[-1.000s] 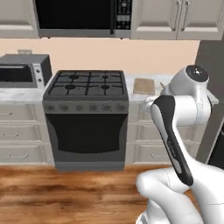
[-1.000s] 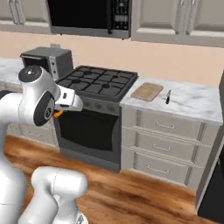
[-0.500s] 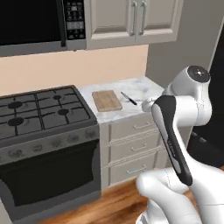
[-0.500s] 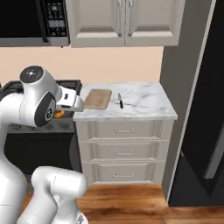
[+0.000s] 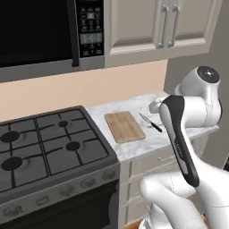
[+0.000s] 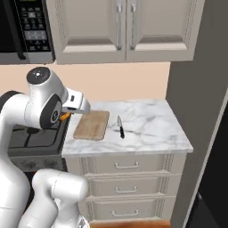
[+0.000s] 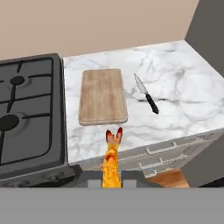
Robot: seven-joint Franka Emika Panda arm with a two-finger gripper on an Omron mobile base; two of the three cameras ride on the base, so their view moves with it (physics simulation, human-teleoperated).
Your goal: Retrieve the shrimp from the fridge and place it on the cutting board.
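The gripper (image 7: 111,178) is clamped on the shrimp (image 7: 112,164), whose orange body rises between the two fingertips with its forked tail pointing ahead, carried that way so it can be set down. Beyond it, past the marble worktop's (image 7: 183,83) front edge, the wooden cutting board (image 7: 103,95) lies bare near the left edge beside the gas stovetop (image 7: 26,113). A black-handled knife (image 7: 146,94) lies just right of the board.
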